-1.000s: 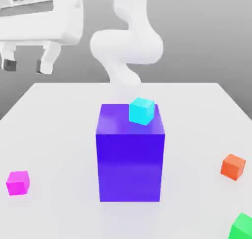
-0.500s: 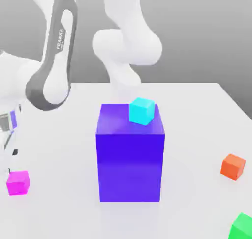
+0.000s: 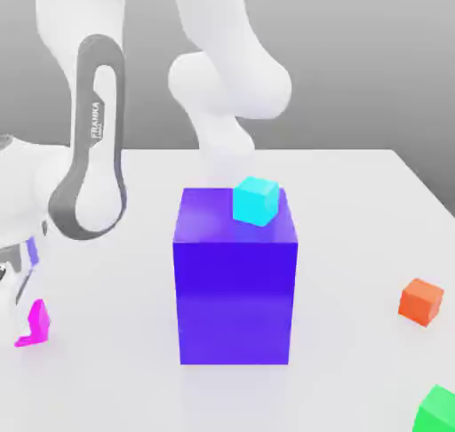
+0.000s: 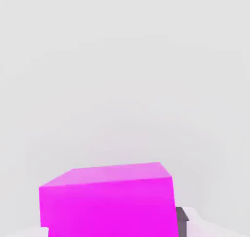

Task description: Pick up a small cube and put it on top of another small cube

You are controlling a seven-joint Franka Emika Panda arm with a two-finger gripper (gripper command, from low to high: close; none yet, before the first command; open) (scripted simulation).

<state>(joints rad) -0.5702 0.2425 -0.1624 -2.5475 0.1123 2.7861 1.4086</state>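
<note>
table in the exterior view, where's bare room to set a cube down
Bare table lies between the purple block and the orange cube, and behind the block on the view's right. Crowded: view's left, where the arm covers the magenta cube.

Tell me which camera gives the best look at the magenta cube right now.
The hand view. There the magenta cube sits close up, with its top and one side face plain to see. In the exterior view the magenta cube is at the table's left edge, partly hidden behind the robot's hand.

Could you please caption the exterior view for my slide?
Panda arm lowers onto the magenta cube beside a tall blue block topped by a cyan cube.
</note>
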